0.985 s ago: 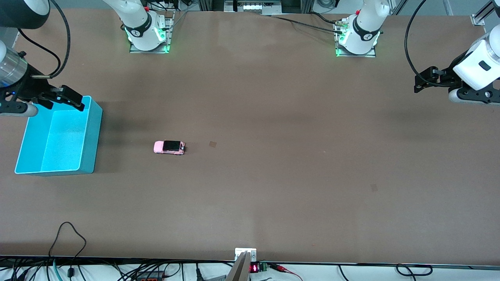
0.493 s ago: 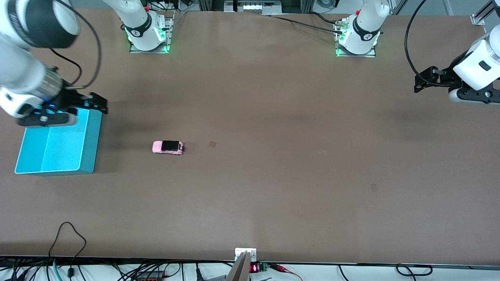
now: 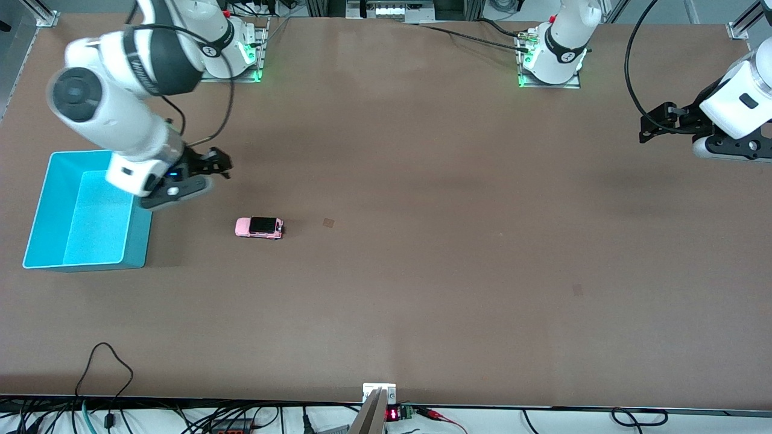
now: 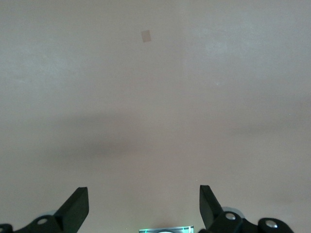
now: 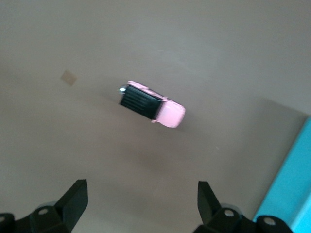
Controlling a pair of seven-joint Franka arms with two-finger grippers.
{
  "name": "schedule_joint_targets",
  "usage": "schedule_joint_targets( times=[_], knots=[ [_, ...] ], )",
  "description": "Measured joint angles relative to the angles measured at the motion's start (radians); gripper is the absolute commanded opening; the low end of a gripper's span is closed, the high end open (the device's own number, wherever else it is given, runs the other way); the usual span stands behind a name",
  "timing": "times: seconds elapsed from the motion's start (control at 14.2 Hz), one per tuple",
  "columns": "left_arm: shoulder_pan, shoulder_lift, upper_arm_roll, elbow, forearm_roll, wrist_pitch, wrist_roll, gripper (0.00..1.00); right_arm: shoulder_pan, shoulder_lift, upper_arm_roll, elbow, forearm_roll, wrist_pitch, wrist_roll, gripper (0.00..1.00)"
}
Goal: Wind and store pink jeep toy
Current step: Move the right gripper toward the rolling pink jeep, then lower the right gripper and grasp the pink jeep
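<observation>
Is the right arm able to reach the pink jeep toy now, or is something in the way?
Probably yes. The right gripper, fingers open, hangs over bare table between the cyan bin and the pink jeep toy. The toy stands alone with nothing beside or over it. The left gripper waits at its own end.

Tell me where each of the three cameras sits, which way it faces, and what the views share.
Front view: high across the table, facing both bases; shows both arms, the pink jeep toy and cyan bin.
Left wrist view: on the waiting left arm, looking down at bare tabletop past the open left gripper.
Right wrist view: on the right arm, looking down past the open right gripper at the jeep and the bin's edge.
Shared: front and right wrist views both show jeep and bin.
</observation>
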Motion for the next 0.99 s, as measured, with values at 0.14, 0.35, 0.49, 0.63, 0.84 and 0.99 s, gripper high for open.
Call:
schedule_joint_targets(
  times=[0.14,0.35,0.49,0.63,0.84,0.99],
  knots=[
    [-0.001,0.000,0.000,0.003,0.000,-0.001,0.000,1.00,0.001,0.032,0.021,-0.024,0.000,0.052,-0.112,1.00],
    [-0.004,0.000,-0.001,0.005,0.000,-0.003,0.000,1.00,-0.002,0.101,0.022,-0.097,0.000,0.225,-0.362,1.00],
    [-0.006,0.001,-0.002,0.006,0.000,-0.003,0.000,1.00,-0.005,0.152,0.021,-0.146,0.000,0.359,-0.527,1.00],
    [-0.007,0.001,-0.002,0.006,0.000,-0.003,0.000,1.00,-0.007,0.203,0.020,-0.167,0.000,0.460,-0.668,1.00],
    [-0.007,0.001,-0.003,0.007,0.000,-0.003,0.000,1.00,-0.008,0.270,0.020,-0.171,0.000,0.571,-0.813,1.00],
    [-0.007,0.001,-0.003,0.007,0.000,-0.003,0.000,1.00,-0.009,0.309,0.020,-0.173,0.000,0.621,-0.851,1.00]
  ],
)
